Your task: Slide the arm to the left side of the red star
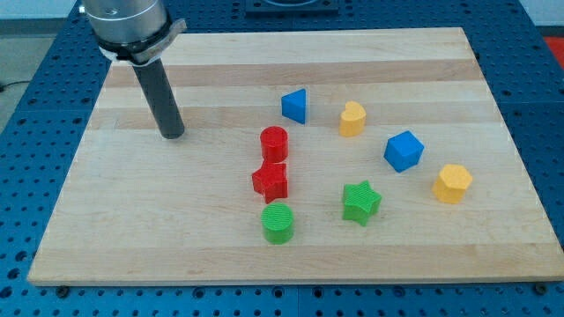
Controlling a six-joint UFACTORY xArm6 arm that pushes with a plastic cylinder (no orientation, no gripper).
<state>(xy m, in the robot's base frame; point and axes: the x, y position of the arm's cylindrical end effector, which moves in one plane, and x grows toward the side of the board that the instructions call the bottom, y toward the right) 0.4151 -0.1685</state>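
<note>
The red star point(270, 180) lies near the middle of the wooden board point(132, 220). A red cylinder point(274, 142) touches it just above, and a green cylinder point(278, 222) sits just below it. My tip point(172, 135) rests on the board to the upper left of the red star, well apart from it, with bare wood between them.
A blue triangular block point(295, 106) and a yellow block point(352, 118) sit above and right of the red pair. A blue cube point(404, 151), a yellow hexagonal block point(452, 183) and a green star point(361, 202) lie on the right.
</note>
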